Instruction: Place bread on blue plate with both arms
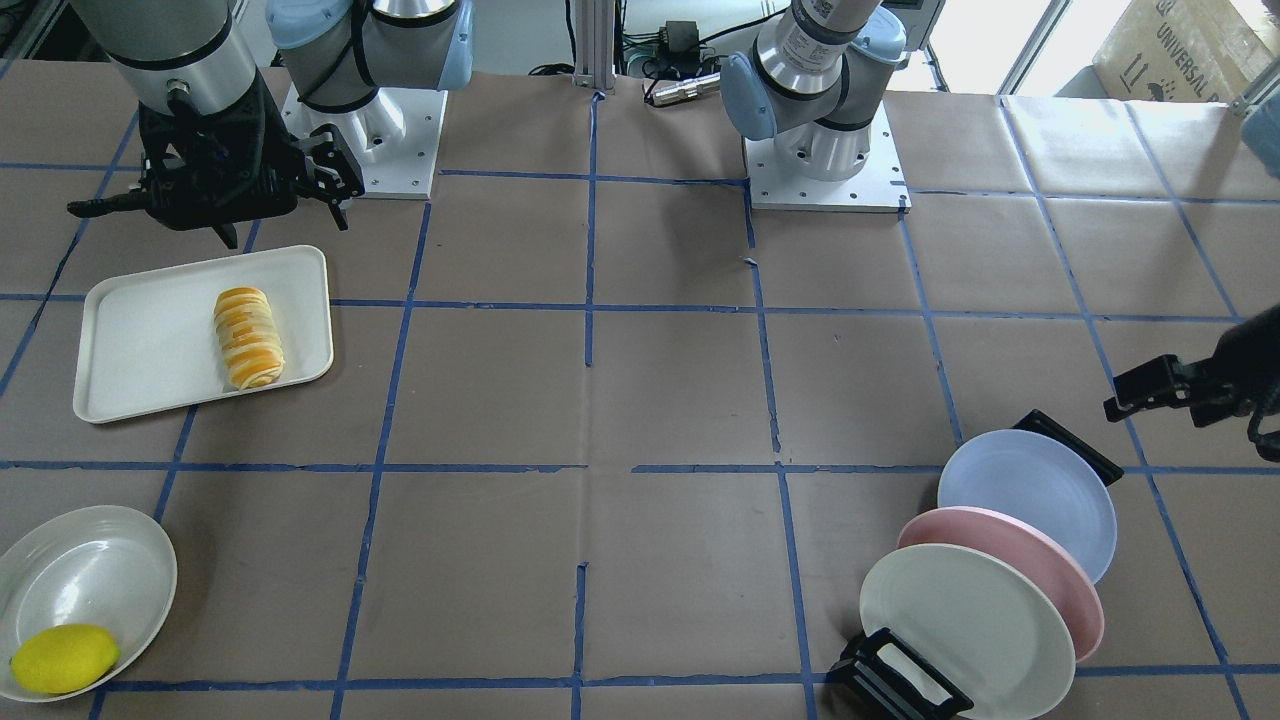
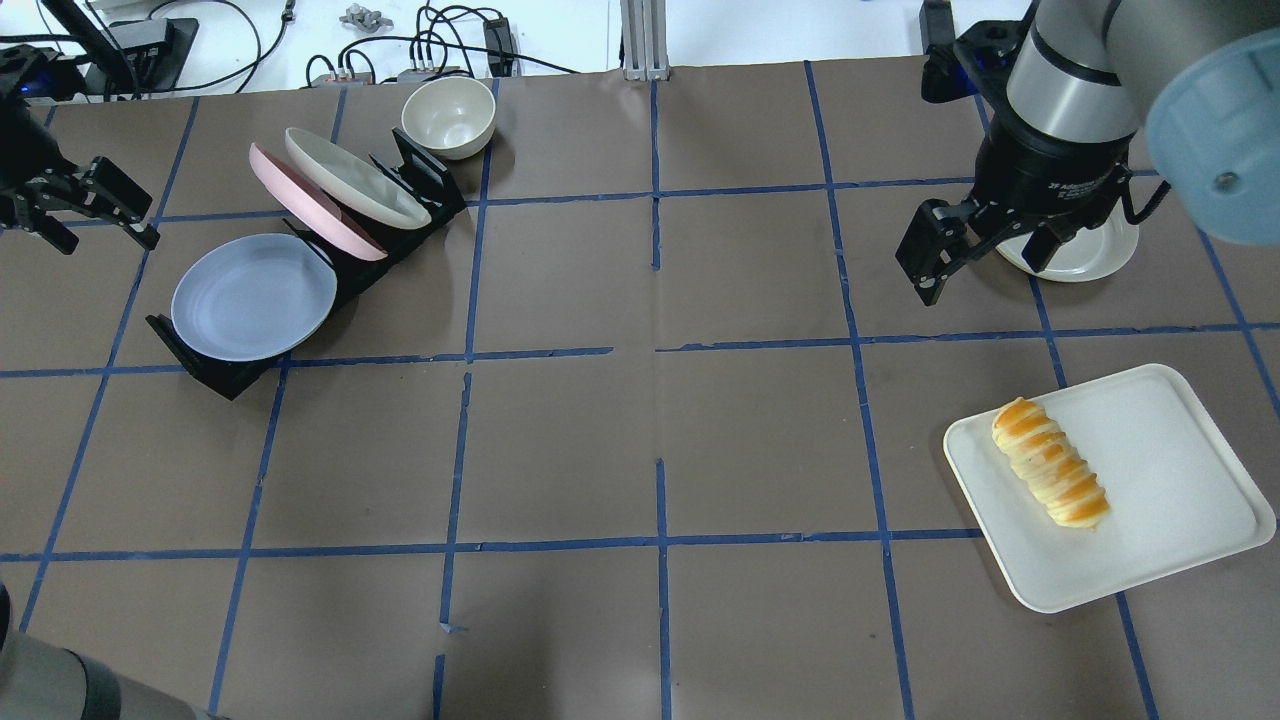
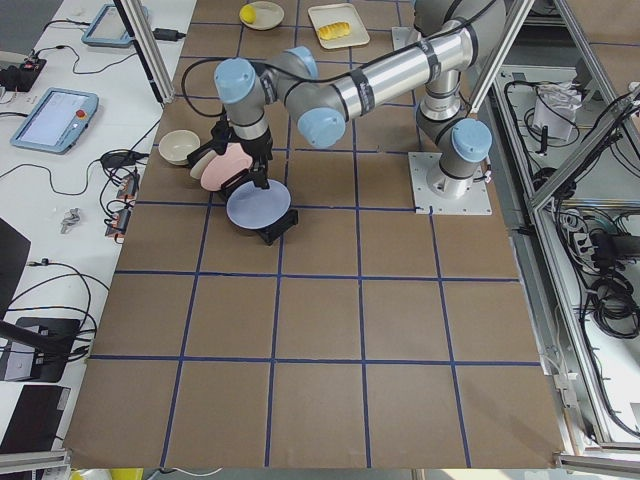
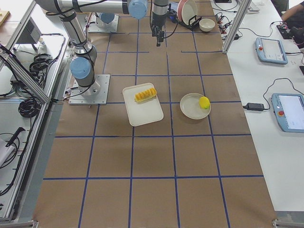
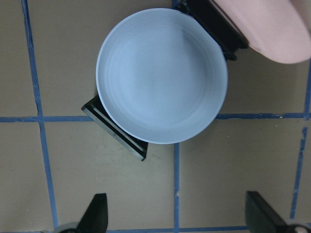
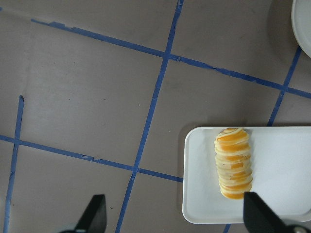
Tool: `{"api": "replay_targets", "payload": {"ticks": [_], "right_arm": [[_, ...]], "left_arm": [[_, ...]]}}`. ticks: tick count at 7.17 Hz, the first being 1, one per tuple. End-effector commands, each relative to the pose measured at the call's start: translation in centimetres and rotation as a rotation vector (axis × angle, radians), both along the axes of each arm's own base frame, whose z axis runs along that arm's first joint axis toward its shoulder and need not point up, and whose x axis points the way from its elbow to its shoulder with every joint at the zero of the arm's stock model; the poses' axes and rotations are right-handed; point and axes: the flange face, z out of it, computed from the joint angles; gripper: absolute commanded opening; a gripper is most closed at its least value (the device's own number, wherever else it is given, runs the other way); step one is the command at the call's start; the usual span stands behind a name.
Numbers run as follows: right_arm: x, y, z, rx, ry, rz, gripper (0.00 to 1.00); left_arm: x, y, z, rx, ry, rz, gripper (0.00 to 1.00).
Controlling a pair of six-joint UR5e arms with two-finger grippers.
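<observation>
The bread (image 2: 1050, 475), an orange and cream striped roll, lies on a white tray (image 2: 1180, 500) at the right; it also shows in the front view (image 1: 248, 337) and the right wrist view (image 6: 233, 162). The blue plate (image 2: 253, 296) leans tilted at the near end of a black rack (image 2: 230, 378); it fills the left wrist view (image 5: 162, 82). My left gripper (image 2: 100, 225) is open and empty, hovering left of the blue plate. My right gripper (image 2: 980, 265) is open and empty, above the table beyond the tray, apart from the bread.
A pink plate (image 2: 310, 200) and a cream plate (image 2: 355, 178) stand in the same rack. A cream bowl (image 2: 448, 117) sits behind it. A round white plate (image 1: 85, 570) holding a yellow lemon (image 1: 62, 658) lies beyond the tray.
</observation>
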Motion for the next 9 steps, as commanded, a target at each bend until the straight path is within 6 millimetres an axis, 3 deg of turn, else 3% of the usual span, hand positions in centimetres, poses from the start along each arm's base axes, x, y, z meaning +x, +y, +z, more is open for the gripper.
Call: {"api": "replay_targets", "payload": {"ticks": [1,2,4,9], "right_arm": [[-0.1,0.0,-0.3,0.008,0.0,-0.003,1.0],[-0.1,0.0,-0.4,0.009,0.0,-0.003,1.0],[-0.2,0.0,-0.5,0.011,0.001,-0.003,1.0],[-0.2,0.1,-0.6,0.014,0.001,-0.003,1.0]], "left_arm": [[3.7,-4.9,-4.4,-0.01,0.0,-0.08,1.0],[4.5,-6.5,-8.2,0.032,0.041,-0.109,1.0],[5.0,-7.7,-11.8,0.053,0.087,-0.116,1.0],[4.8,-8.8,-13.9,0.044,0.173,-0.096,0.99]]}}
